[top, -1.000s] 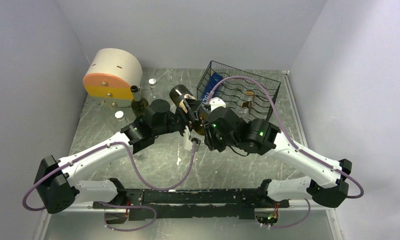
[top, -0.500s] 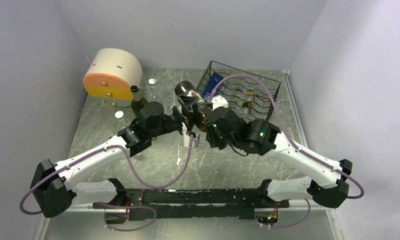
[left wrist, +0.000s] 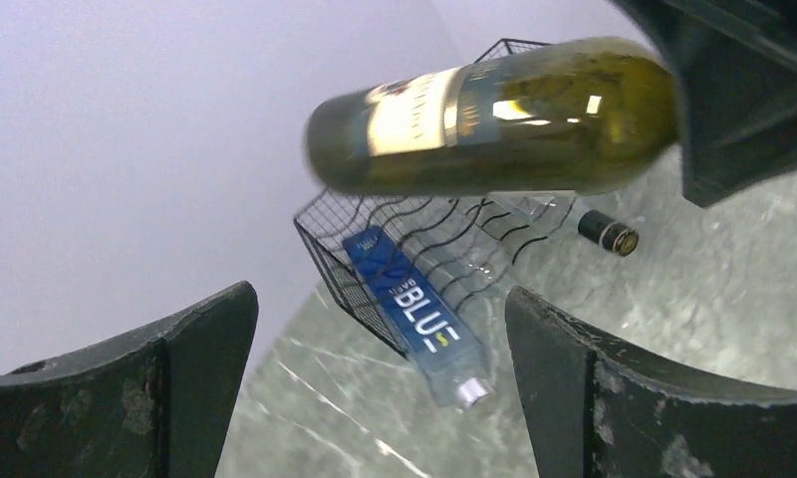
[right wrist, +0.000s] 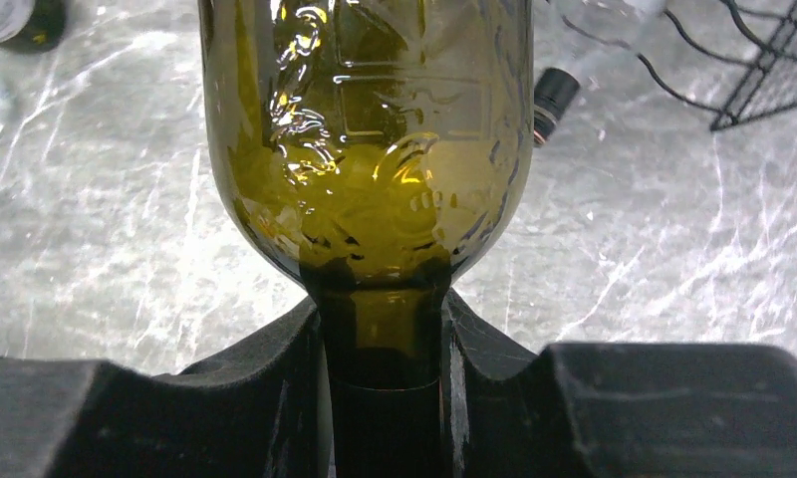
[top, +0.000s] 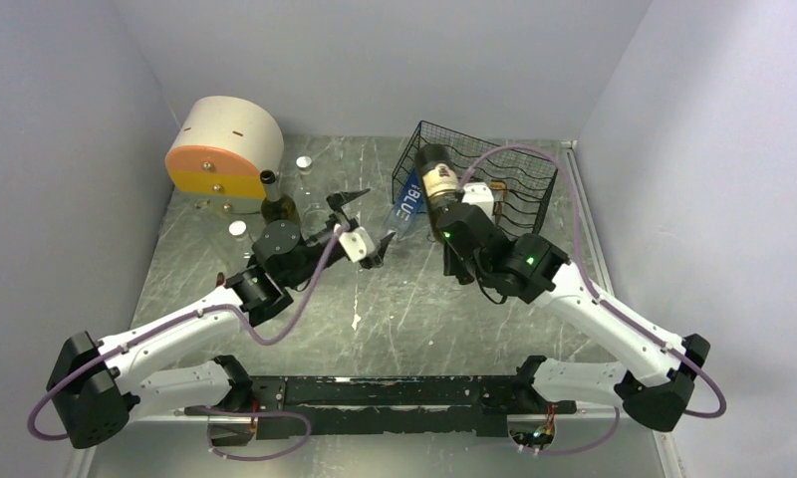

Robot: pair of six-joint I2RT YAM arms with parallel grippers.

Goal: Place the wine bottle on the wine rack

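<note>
My right gripper (top: 451,217) is shut on the neck of the olive-green wine bottle (top: 436,179) and holds it in the air, level, over the left part of the black wire wine rack (top: 514,189). In the right wrist view the fingers (right wrist: 295,368) clamp the bottle's neck (right wrist: 380,339). In the left wrist view the wine bottle (left wrist: 494,119) hangs above the rack (left wrist: 414,224). My left gripper (top: 360,227) is open and empty, left of the rack; its wide gap (left wrist: 380,388) frames the blue-labelled water bottle.
A blue-labelled water bottle (top: 406,204) pokes out of the rack's left end. A clear bottle with a black cap (left wrist: 606,232) lies in the rack. A beige and orange drum (top: 220,149), an upright green bottle (top: 275,207) and white caps (top: 237,228) stand back left.
My left gripper has let go of the wine bottle and opened wider. My right arm has carried the bottle back and right, over the rack.
</note>
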